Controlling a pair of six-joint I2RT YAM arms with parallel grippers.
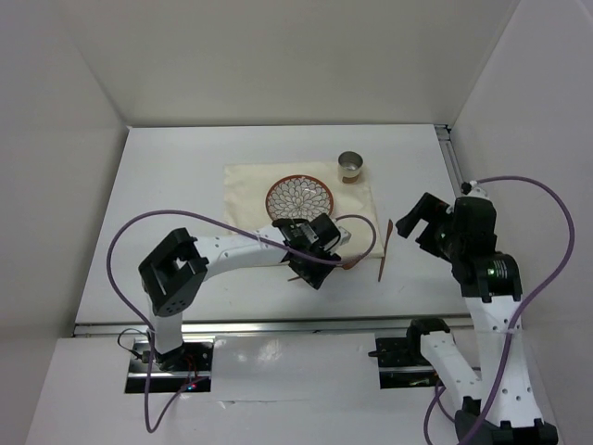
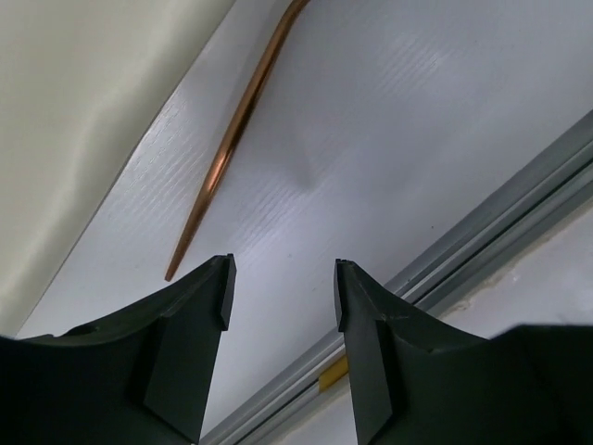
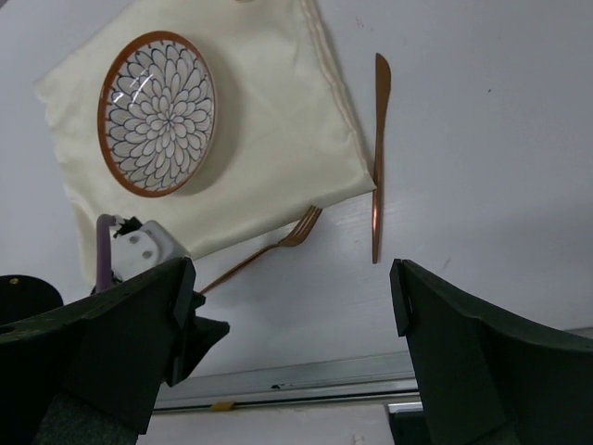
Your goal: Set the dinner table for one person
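Observation:
On the white dinner table (image 1: 167, 213) lies a cream placemat (image 1: 246, 185) with a patterned, brown-rimmed plate (image 1: 299, 197) on it. A copper fork (image 1: 347, 264) lies slanted at the mat's near edge, and a copper knife (image 1: 384, 248) lies to the mat's right. My left gripper (image 1: 311, 267) is open and empty just over the fork's handle end (image 2: 232, 139). My right gripper (image 1: 415, 222) is wide open and empty, held above the table to the right of the knife (image 3: 378, 158). The right wrist view also shows the plate (image 3: 157, 113) and fork (image 3: 269, 246).
A small metal cup (image 1: 350, 167) stands at the placemat's far right corner. A grey rail (image 2: 482, 232) runs along the table's near edge. White walls enclose the table on the left, back and right. A purple cable loops over the left arm (image 1: 222, 252).

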